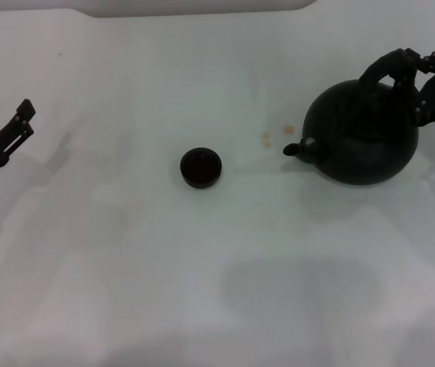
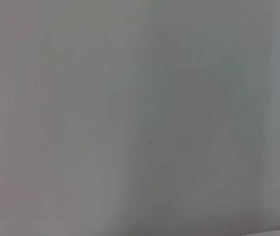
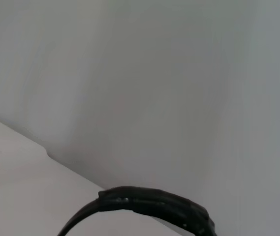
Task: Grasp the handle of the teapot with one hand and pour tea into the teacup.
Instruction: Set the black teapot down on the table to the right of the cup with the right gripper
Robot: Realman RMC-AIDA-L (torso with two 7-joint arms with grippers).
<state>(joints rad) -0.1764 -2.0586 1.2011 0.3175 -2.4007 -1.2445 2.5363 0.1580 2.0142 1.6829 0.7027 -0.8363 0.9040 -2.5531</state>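
The large matte-black teapot [image 1: 362, 141] stands upright on the white table at the right, its short spout [image 1: 292, 149] pointing left toward the teacup. The black arched handle [image 1: 378, 69] spans its top and also shows as a dark arc, the handle [image 3: 154, 204], in the right wrist view. My right gripper [image 1: 416, 82] reaches in from the right edge and is nearly closed, its jaws straddling the right end of the handle. The small dark teacup [image 1: 201, 167] sits mid-table, well left of the spout. My left gripper [image 1: 1, 103] is parked open at the far left.
The white table [image 1: 217, 267] spreads around both objects. Two small brownish stains [image 1: 277, 134] lie between cup and spout. A pale wall or edge runs along the back. The left wrist view shows only plain grey surface.
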